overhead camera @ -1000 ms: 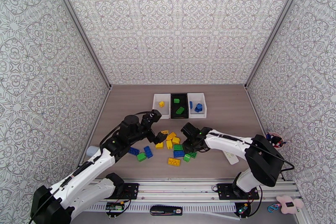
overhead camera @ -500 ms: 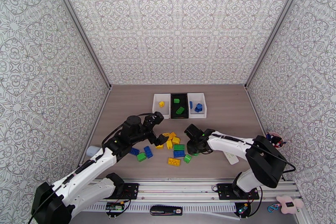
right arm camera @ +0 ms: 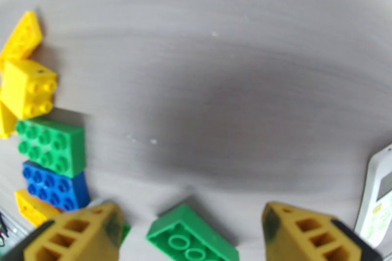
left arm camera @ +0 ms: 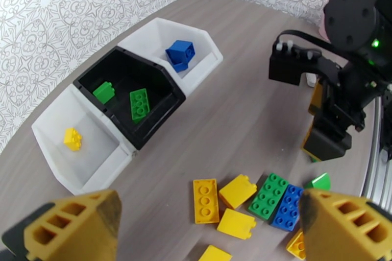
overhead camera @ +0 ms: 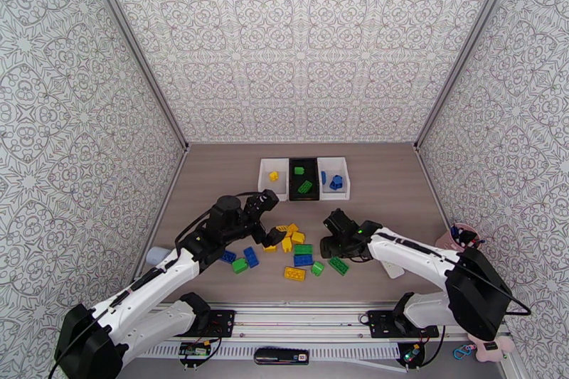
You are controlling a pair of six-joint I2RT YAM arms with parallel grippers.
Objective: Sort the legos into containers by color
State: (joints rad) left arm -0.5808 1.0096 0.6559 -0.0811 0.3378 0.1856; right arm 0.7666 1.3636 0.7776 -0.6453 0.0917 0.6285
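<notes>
We see the right arm (overhead camera: 409,251) stretched low, right gripper (right arm camera: 192,231) wide apart with a green lego (right arm camera: 181,240) lying between its fingers (right arm camera: 73,232), seemingly ungripped; left gripper (left arm camera: 208,227) gapes empty above loose legos (left arm camera: 236,191), containers (left arm camera: 107,160) beyond.

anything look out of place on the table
A white remote lies right of the loose legos; it is no part of the sorting. Those already in the bins match by color.

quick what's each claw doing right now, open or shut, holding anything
Left claw: open, holding nothing.
Right claw: open; a green lego lies loose between its jaws, not gripped.
</notes>
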